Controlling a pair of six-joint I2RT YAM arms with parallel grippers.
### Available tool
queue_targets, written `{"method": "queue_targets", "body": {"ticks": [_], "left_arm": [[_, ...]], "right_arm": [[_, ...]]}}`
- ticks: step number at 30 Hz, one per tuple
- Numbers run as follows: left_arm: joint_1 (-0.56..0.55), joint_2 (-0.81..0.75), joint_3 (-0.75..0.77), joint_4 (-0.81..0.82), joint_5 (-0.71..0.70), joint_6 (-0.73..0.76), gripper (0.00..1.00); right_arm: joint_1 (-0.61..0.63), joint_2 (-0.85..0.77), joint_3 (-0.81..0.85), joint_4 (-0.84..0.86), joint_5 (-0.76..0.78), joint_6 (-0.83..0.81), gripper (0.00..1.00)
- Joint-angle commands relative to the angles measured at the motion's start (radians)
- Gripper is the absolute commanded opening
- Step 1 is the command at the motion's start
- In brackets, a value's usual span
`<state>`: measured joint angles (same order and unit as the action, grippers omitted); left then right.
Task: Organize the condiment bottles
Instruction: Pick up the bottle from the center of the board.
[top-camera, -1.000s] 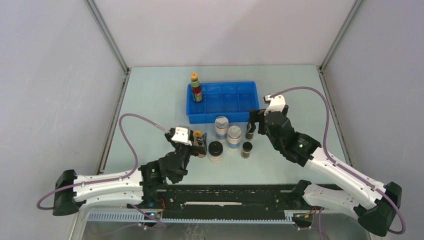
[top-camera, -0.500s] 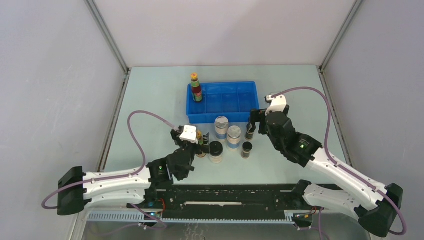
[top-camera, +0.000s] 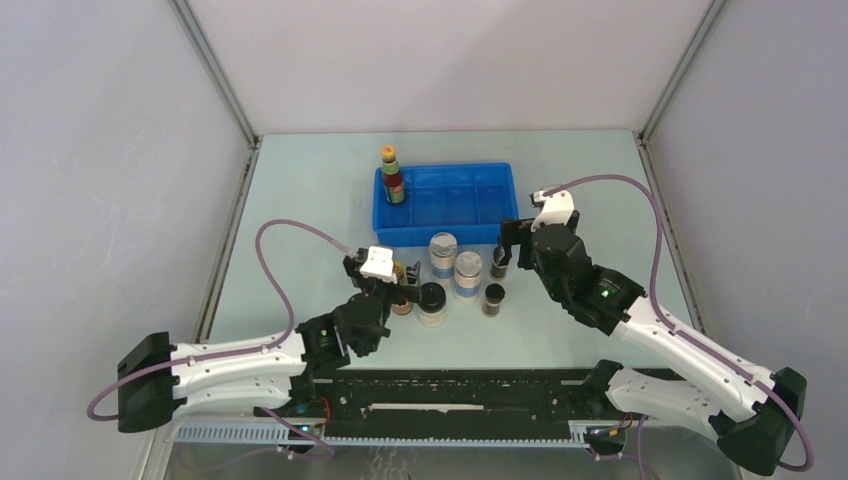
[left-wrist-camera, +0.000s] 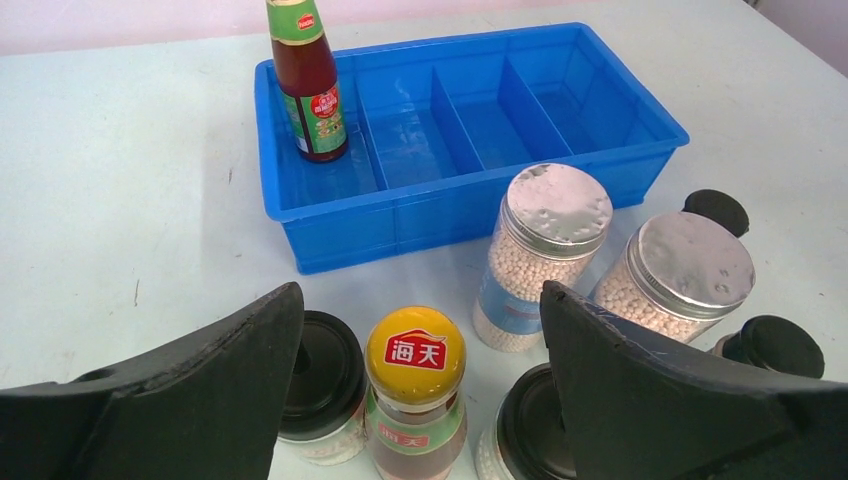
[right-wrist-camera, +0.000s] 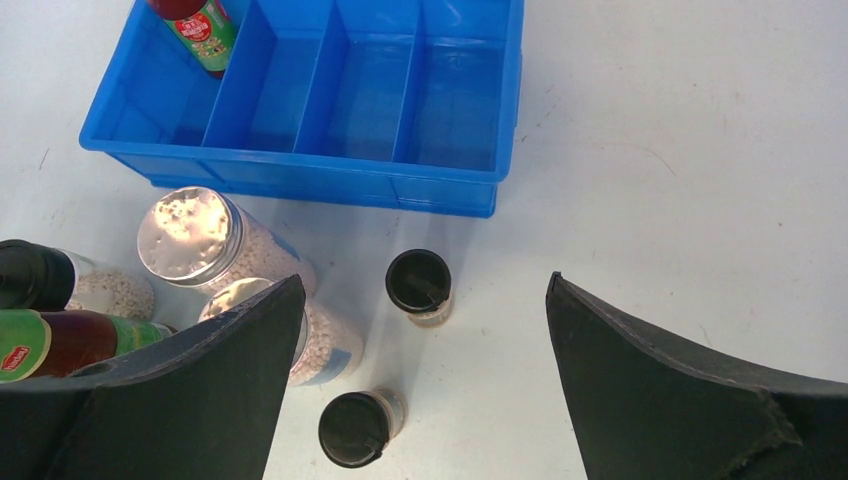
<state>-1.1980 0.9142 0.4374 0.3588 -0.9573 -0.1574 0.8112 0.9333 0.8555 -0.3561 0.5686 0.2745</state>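
Note:
My left gripper (top-camera: 405, 284) is open and straddles a tall red-labelled bottle with a yellow cap (left-wrist-camera: 415, 375); its fingers stand clear of the bottle. A black-lidded jar sits on either side of that bottle, one on the left (left-wrist-camera: 320, 375) and one on the right (left-wrist-camera: 530, 435). Two silver-lidded jars (left-wrist-camera: 545, 240) (left-wrist-camera: 680, 275) stand just behind. The second tall bottle (top-camera: 393, 176) stands in the left compartment of the blue tray (top-camera: 447, 236). My right gripper (right-wrist-camera: 424, 280) is open above two tiny dark vials (right-wrist-camera: 420, 285) (right-wrist-camera: 355, 428).
The tray's other three compartments (right-wrist-camera: 360, 90) hold nothing. Grey enclosure walls (top-camera: 120, 160) rise left, right and behind the table. The jars, the vials and the bottle at my left gripper stand in a tight cluster just in front of the tray's near wall (left-wrist-camera: 450, 215).
My left gripper has moved only slightly, staying at the yellow-capped bottle. The right arm has barely moved. No bottle has shifted.

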Motion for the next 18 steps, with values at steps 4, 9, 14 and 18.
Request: {"method": "queue_targets", "body": {"ticks": [4, 9, 14, 18], "left_arm": [[0.022, 0.005, -0.019, 0.062, 0.006, -0.013, 0.90], [0.030, 0.013, -0.023, 0.066, 0.009, -0.026, 0.88], [0.037, 0.037, -0.016, 0.058, 0.017, -0.036, 0.86], [0.041, 0.050, -0.015, 0.052, 0.018, -0.044, 0.84]], "right_arm": [[-0.007, -0.018, -0.006, 0.008, 0.022, 0.011, 1.00], [-0.013, -0.021, -0.009, 0.010, 0.019, 0.005, 1.00], [-0.023, -0.029, -0.009, 0.013, 0.008, 0.000, 1.00], [-0.027, -0.031, -0.009, 0.011, 0.004, 0.000, 1.00]]}}
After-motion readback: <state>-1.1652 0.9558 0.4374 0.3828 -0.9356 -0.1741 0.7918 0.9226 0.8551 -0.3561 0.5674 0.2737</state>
